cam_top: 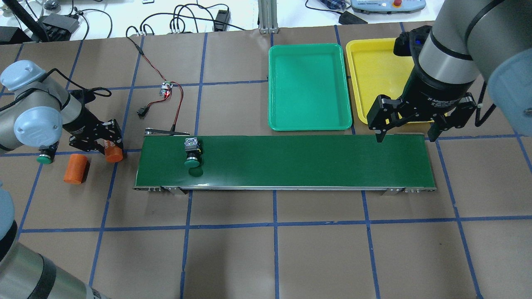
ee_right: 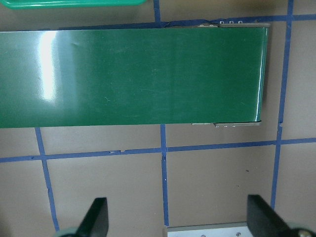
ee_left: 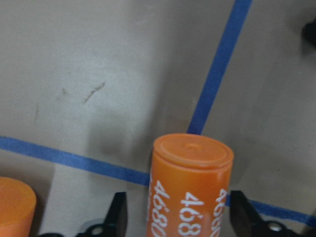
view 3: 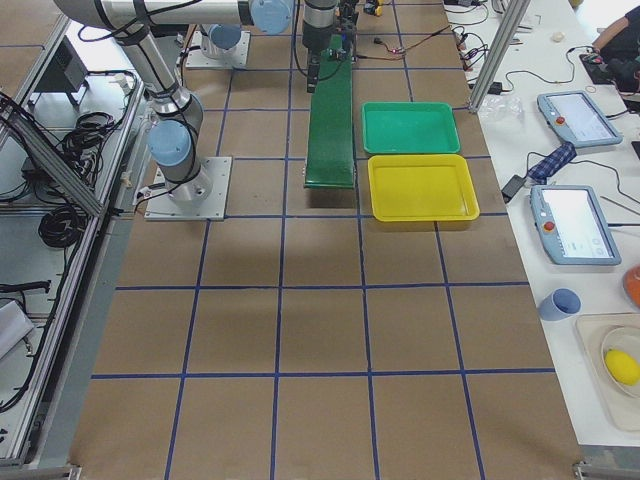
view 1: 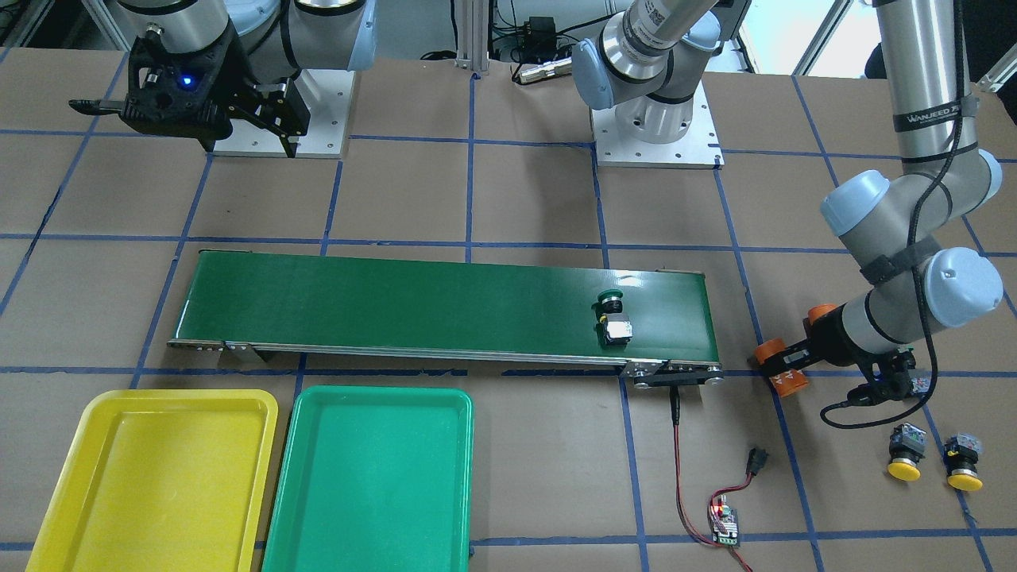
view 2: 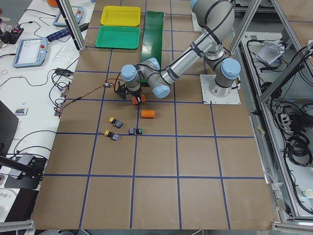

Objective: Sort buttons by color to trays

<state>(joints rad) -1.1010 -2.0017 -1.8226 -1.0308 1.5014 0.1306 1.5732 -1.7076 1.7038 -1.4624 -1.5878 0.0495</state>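
Left claw (ee_left: 177, 213) straddles orange cylinder (cam_top: 113, 153); whether it is clamped cannot be determined. Right claw (cam_top: 405, 139) is spread wide above the conveyor belt (cam_top: 311, 162) end. One green button (cam_top: 192, 155) lies on the belt. Second green button (cam_top: 44, 158) and yellow buttons (view 1: 906, 454) sit on the surface (cam_top: 274, 249) by the left arm.

"4680" on orange cylinder (ee_left: 190, 197); "WANJEED" on left arm strap (view 1: 926, 119); "2F Adaptive" on right gripper (cam_top: 405, 136).

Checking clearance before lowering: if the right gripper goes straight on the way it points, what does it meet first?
Probably the bare table on the robot's side of the belt, not the belt itself. The right gripper is open and empty; its height is unclear.
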